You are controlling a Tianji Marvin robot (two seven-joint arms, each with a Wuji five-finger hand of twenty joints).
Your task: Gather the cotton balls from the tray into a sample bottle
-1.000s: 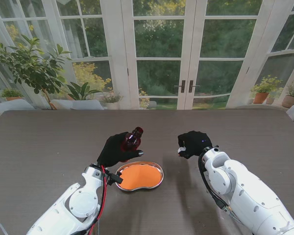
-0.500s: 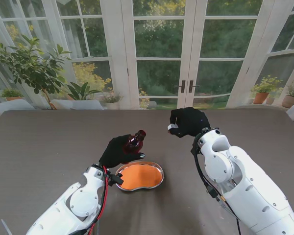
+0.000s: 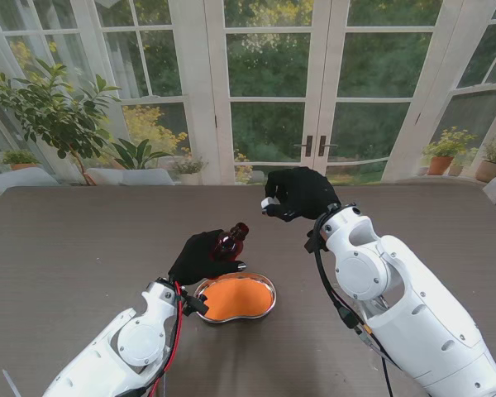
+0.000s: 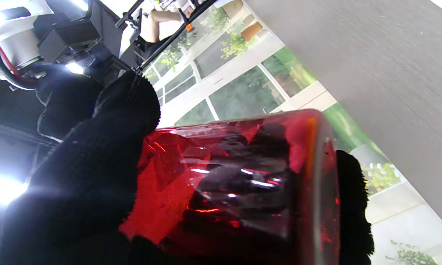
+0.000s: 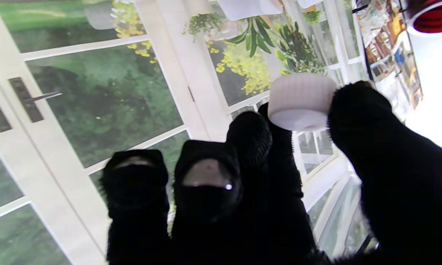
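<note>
Both arms (image 3: 397, 306) have glossy white, rounded shells with round joint caps. Each hand wears a black knitted glove: left hand (image 3: 202, 256), right hand (image 3: 298, 193). Red and black cables (image 3: 175, 318) run along the left forearm.

A big brown table (image 3: 74, 240) fills the stand's view. Its top is dark and has thin lines running across it. One thing lies on it: a small shiny metal tray (image 3: 235, 298) shaped like a bean. The tray sits near the middle of the table, on the side nearer to me. The inside of the tray looks orange. The table's far edge runs along under the glass doors. A grey strip of the table top (image 4: 390, 70) also shows in the left wrist view.
</note>
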